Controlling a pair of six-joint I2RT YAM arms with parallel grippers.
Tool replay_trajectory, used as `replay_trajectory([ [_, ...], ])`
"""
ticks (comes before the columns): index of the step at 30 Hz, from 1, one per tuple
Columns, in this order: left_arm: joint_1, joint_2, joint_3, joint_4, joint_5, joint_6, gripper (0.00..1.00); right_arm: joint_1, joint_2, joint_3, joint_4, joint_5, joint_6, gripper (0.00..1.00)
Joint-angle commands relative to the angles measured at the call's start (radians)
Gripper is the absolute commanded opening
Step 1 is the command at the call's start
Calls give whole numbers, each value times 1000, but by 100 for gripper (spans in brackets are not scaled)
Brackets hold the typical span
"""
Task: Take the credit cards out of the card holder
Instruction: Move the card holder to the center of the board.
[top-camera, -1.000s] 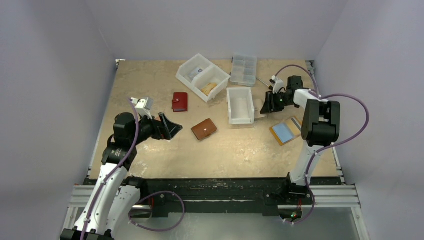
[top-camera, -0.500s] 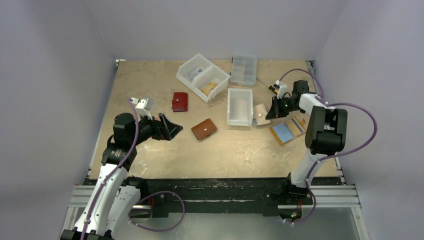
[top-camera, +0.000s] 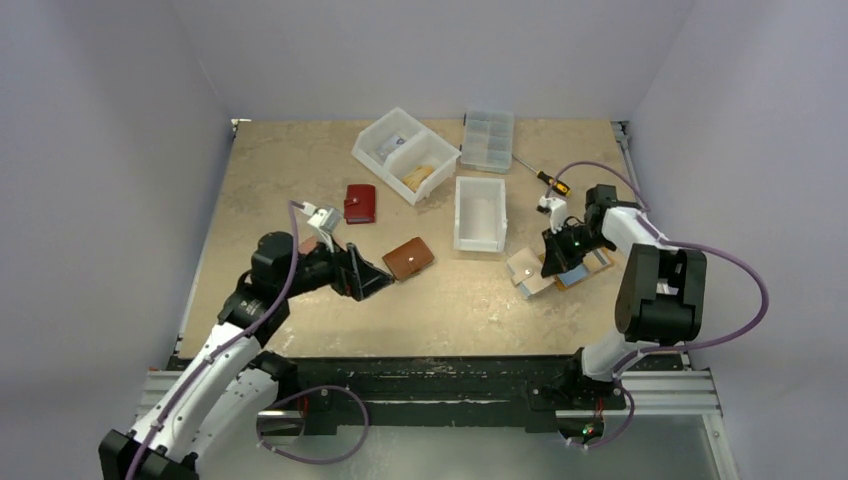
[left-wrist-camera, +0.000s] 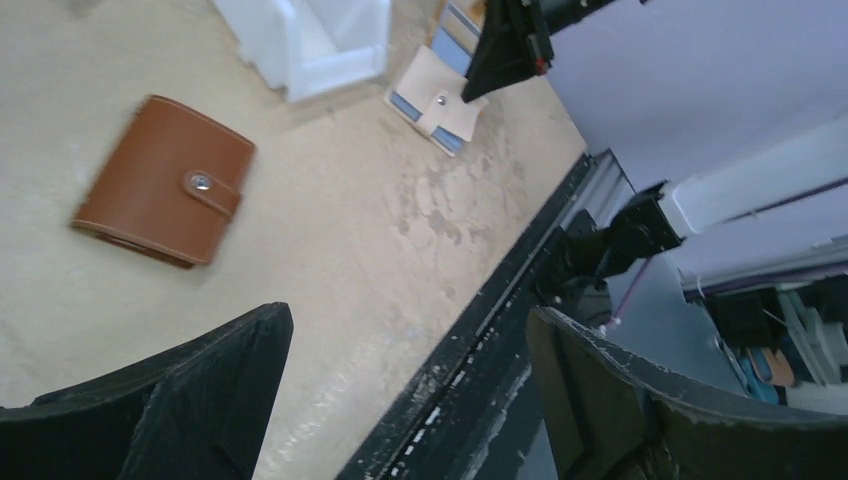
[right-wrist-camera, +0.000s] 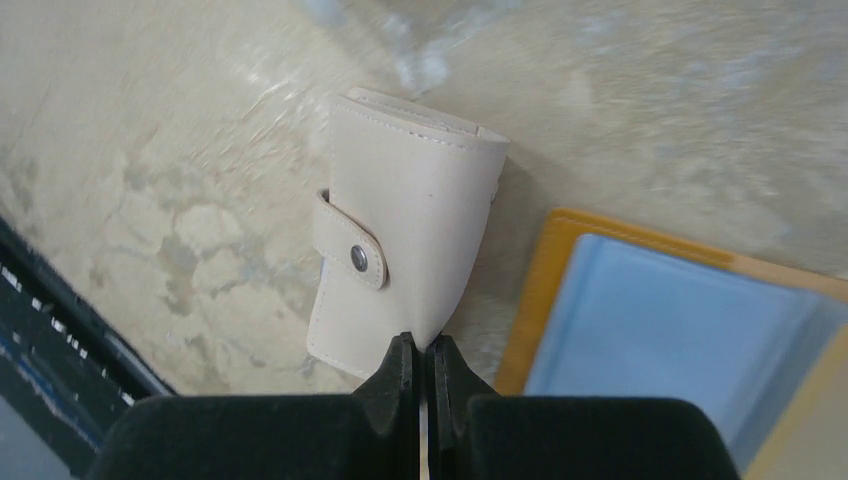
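- Beige mottled tabletop (top-camera: 300, 180) carries everything I can see from the overhead camera.
- At the far middle sits a white two-compartment plastic bin (top-camera: 376, 130). A clear compartmented organiser box (top-camera: 488, 140) is just to its right, and a plain white open bin (top-camera: 480, 215) sits nearer the arms.
- My left end effector (left-wrist-camera: 402, 318) hangs over the tabletop with its fingers spread wide and nothing between them. It is near the brown leather snap wallet (top-camera: 408, 258), and a red snap wallet (top-camera: 360, 203) lies farther back.
- My right end effector (right-wrist-camera: 421, 345) has its fingers pressed together, the tips pinching the edge of the cream leather card holder (right-wrist-camera: 405, 240).
- The holder is held off the tabletop, right of the plain bin and nearer the arms. Its strap is snapped across, and the left wrist view shows light blue edges along its side.
- One open wallet, light blue inside with an orange border, lies flat just beside the holder.
- Behind the right arm lies a yellow-and-black-handled screwdriver (top-camera: 545, 180), apart from the rest.
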Motion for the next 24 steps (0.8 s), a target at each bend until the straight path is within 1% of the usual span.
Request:
replay_trajectory([
  [1, -204, -5, -27, 111, -163, -103, 94, 113, -79, -57, -102, 14, -150, 0],
  [2, -255, -3, -29, 112, -216, -118, 93, 143, -100, -73, -98, 12, -143, 0],
  [4, -350, -1, -43, 131, -309, -152, 92, 248, -143, -94, -76, 14, -112, 0],
  [6, -429, 0, -70, 161, -400, -194, 91, 323, -176, -101, -34, 49, -56, 0],
  [7, -461, 1, -85, 170, -437, -217, 90, 344, -186, -93, -26, 49, -41, 0],
  [9, -510, 9, -130, 265, -489, -275, 88, 381, -183, -64, -30, 33, -19, 0],
  [12, -583, 51, -202, 410, -533, -358, 81, 427, -153, -9, -47, -11, 21, 0],
  [14, -634, 101, -217, 464, -588, -381, 79, 467, -137, 17, -45, -36, 49, 0],
  [16, -713, 157, -206, 494, -665, -380, 79, 505, -120, 36, -30, -56, 91, 0],
  [18, -770, 209, -186, 503, -745, -375, 78, 533, -101, 53, -4, -94, 140, 0],
  [20, -812, 258, -159, 489, -818, -369, 76, 552, -78, 63, 34, -146, 201, 0],
  [22, -834, 302, -129, 451, -889, -382, 72, 572, -47, 75, 52, -173, 236, 0],
  [24, -842, 341, -101, 402, -953, -420, 70, 580, -15, 88, 33, -209, 229, 0],
])
